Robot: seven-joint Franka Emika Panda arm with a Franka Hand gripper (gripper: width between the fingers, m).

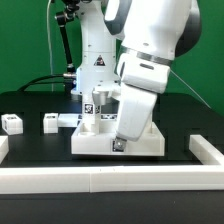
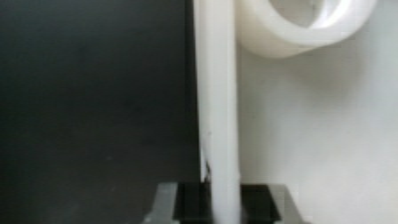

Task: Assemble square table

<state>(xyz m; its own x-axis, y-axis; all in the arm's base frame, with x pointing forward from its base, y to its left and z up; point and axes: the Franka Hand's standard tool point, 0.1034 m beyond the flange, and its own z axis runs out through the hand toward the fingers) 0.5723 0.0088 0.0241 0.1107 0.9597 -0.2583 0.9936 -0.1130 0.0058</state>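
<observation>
**A:** What's the step, as you read it?

**B:** Shifting the top (image 1: 88, 140) by its near side, I'd judge. It lies flat on the bench (image 1: 30, 155), just behind the rail (image 1: 100, 182), near the middle of the exterior view.

**A:** How to do it well?

**B:** Slide it, don't lift. The hold is on one side only, so an upward pull would likely tilt the top. Go slowly and straight, and mind the rail in front. Watch the leg (image 1: 100, 100) that seems to stand upright at the top's far corner, on the exterior view's left, because a jerk might rock it. I can't tell how firmly it is seated.

**A:** And the spare parts?

**B:** Two loose legs (image 1: 50, 122) lie apart from the top, toward the exterior view's left. A short move shouldn't reach them.

**A:** The claw?

**B:** The claw (image 2: 221, 203) is pressed together on the top's thin rim (image 2: 215, 100). In the wrist view both dark fingers (image 2: 178, 203) sit tight against that white wall. The bench is on one side of it and the top's floor on the other. Beyond the pinch a round white part (image 2: 302, 30) shows inside the top. It is a ring-shaped socket.
</observation>
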